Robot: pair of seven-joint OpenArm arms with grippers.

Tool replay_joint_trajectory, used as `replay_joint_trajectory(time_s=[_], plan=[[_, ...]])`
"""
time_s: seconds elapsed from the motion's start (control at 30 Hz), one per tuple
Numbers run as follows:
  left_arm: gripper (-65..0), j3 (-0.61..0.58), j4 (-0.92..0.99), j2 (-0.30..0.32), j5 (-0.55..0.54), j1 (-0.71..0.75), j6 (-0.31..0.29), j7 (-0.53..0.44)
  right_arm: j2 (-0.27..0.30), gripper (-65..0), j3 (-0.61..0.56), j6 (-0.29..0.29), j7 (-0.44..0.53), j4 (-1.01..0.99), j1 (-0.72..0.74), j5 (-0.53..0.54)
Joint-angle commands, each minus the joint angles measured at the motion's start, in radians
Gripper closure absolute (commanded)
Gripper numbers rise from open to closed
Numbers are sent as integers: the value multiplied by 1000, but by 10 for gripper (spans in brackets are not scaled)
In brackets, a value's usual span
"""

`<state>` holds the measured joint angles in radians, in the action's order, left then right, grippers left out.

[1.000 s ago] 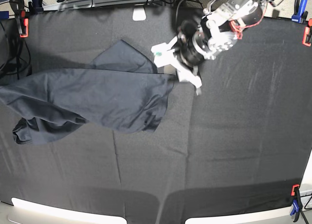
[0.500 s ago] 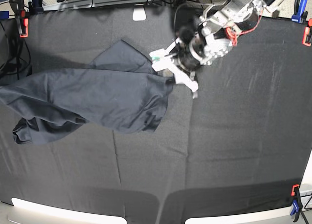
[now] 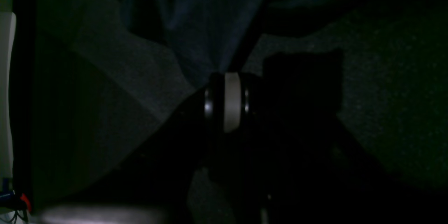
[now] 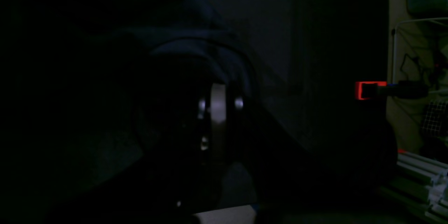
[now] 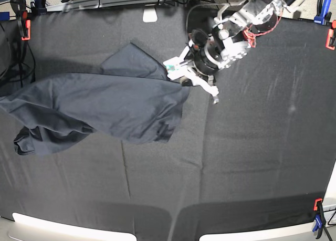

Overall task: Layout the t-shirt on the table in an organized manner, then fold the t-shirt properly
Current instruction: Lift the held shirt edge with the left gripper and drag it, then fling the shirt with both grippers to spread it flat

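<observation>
One t-shirt [image 5: 100,107] on one table [image 5: 252,146]. One arm [image 5: 236,31] in the base view, at the table's far edge. Clamps at the table's edges: orange, three [image 5: 25,28]; blue, two [image 5: 320,12].

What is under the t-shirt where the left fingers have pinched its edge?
Under the t-shirt only the table and its black cloth show around it. The left gripper has closed on its edge. Whatever lies beneath the bunched fabric is covered.
</observation>
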<state>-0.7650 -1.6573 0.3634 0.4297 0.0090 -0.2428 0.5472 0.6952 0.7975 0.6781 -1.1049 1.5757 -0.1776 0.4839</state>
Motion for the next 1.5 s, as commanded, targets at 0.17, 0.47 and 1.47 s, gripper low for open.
replay_joint_trajectory(time_s=[0.17,0.47,1.47], plan=[[-319,3,-15,0,11,-12,15,-89,34,0,10,0,19,18,11,11],[-335,3,37,0,166,-13,15,-212,34,0,10,0,19,18,11,11],[0,19,-105,119,112,30,250,-79,34,0,10,20,8,75,11,175]])
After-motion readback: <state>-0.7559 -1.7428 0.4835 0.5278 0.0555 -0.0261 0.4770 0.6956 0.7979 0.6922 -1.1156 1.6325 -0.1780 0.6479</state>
